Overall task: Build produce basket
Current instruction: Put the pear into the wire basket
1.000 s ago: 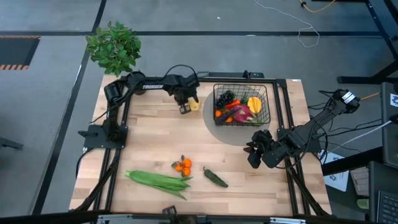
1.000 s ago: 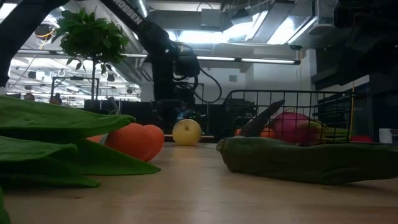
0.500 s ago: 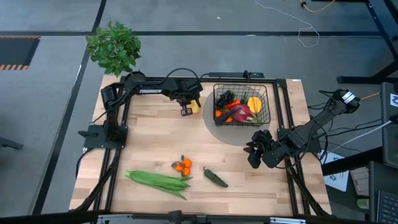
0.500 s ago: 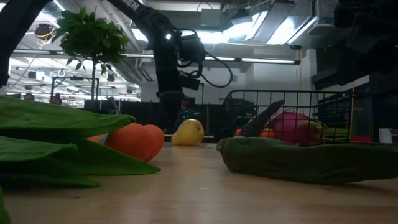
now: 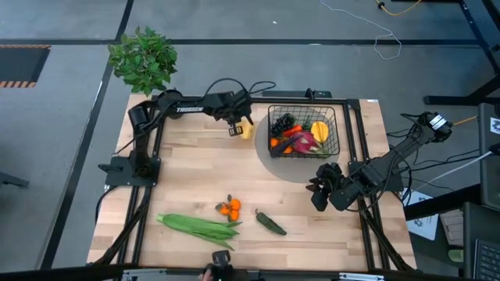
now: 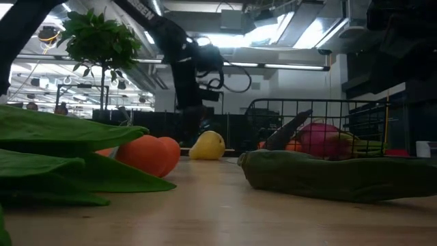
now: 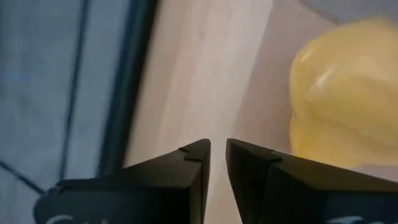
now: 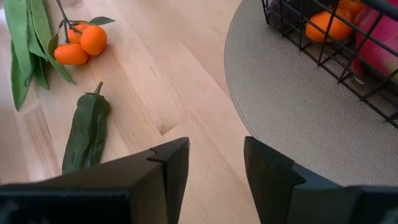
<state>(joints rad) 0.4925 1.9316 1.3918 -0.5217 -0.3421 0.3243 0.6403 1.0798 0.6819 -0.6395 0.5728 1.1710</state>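
In the low view's foreground, the flat green beans (image 6: pixel 61 160), the orange clusters (image 6: pixel 149 154) and the dark green pepper (image 6: pixel 328 175) lie untouched on the wooden table (image 6: pixel 218 212). Behind them the yellow pear (image 6: pixel 207 145), end-on a second ago, now lies side-on, and the left gripper (image 5: pixel 233 127) has slid beside it, fingers nearly closed on nothing. So the pick has missed. At upper right, the black wire-mesh basket (image 5: pixel 334 131) waits; the right gripper (image 8: pixel 214 163) hovers half-open nearby.

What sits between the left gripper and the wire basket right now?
In the high view, only the yellow pear lies between the left gripper and the basket; it rests on the table beside the gripper, ungrasped.
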